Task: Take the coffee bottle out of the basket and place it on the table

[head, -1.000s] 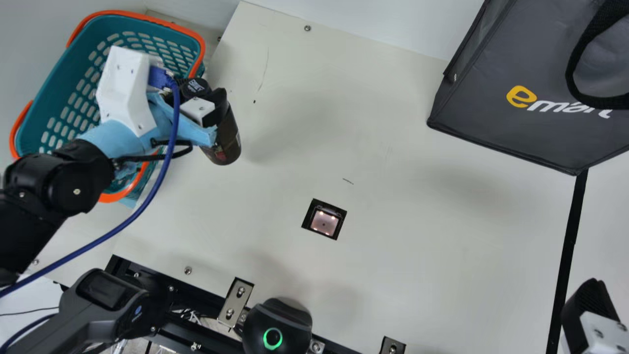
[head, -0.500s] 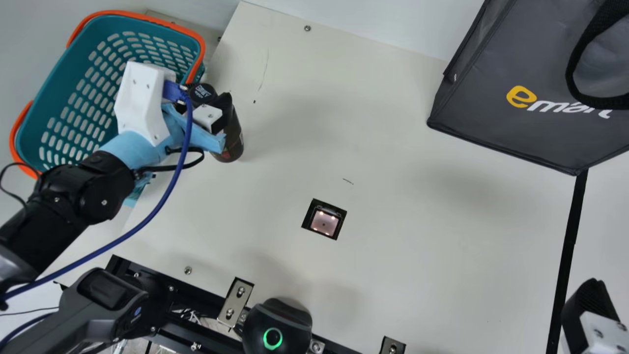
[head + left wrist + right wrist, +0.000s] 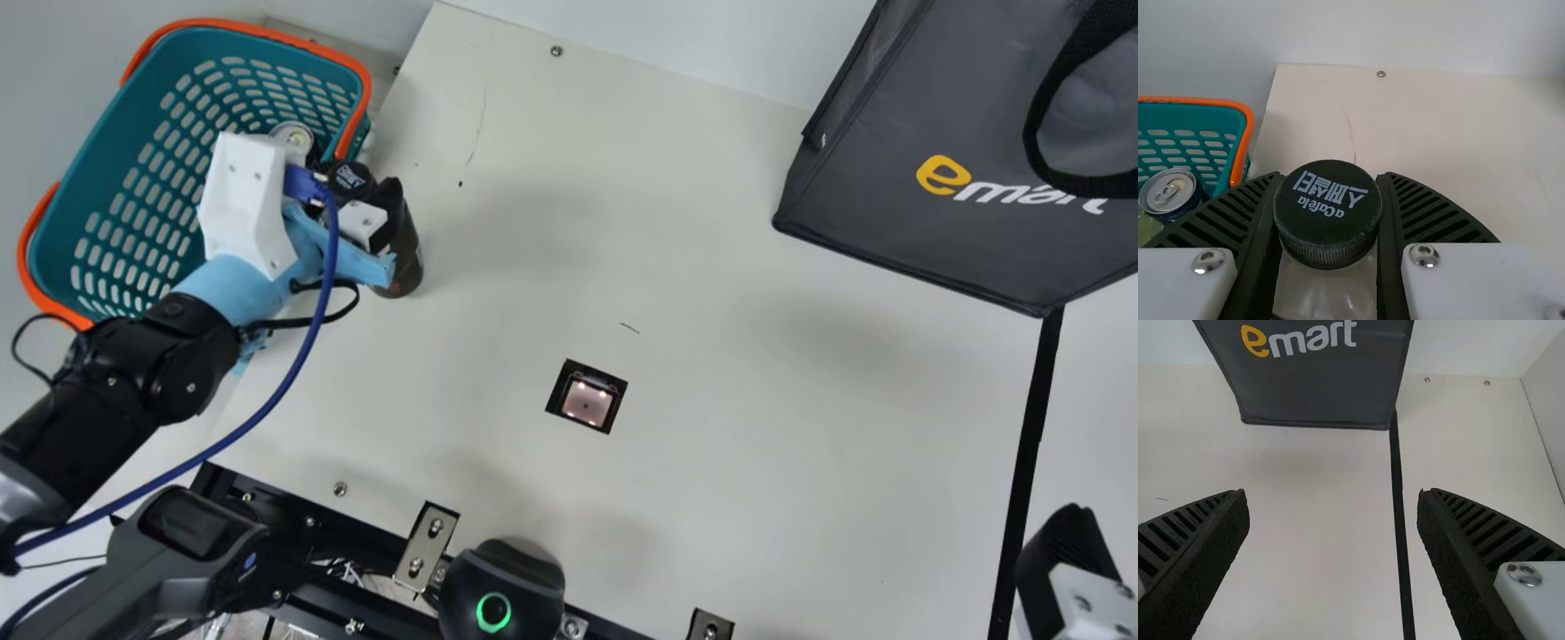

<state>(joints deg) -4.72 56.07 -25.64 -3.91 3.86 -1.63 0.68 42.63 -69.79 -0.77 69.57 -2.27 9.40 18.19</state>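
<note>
In the main view my left gripper [image 3: 370, 197] is shut on the dark coffee bottle [image 3: 406, 260], just outside the basket [image 3: 253, 37] on its right. The bottle leans a little in that view; whether its base touches the table [image 3: 711, 373] I cannot tell. The left wrist view has the bottle's black cap [image 3: 1328, 212] between the ribbed fingers of my left gripper [image 3: 1331, 175], which press on both sides of the neck. At the main view's right edge is my right gripper [image 3: 1071, 556]; in the right wrist view this gripper [image 3: 1331, 495] stands open with nothing between its fingers.
A can [image 3: 294, 137] lies in the teal basket, near its right wall; the left wrist view has that can [image 3: 1168, 192] beside the orange rim. A dark grey bag [image 3: 925, 213] stands at the back right. A square black-framed scanner window [image 3: 587, 397] is set in the table.
My left gripper, holding the bottle, has moved a little right and toward the near side, then slightly back left. The can in the basket has come into sight. The right gripper has not moved.
</note>
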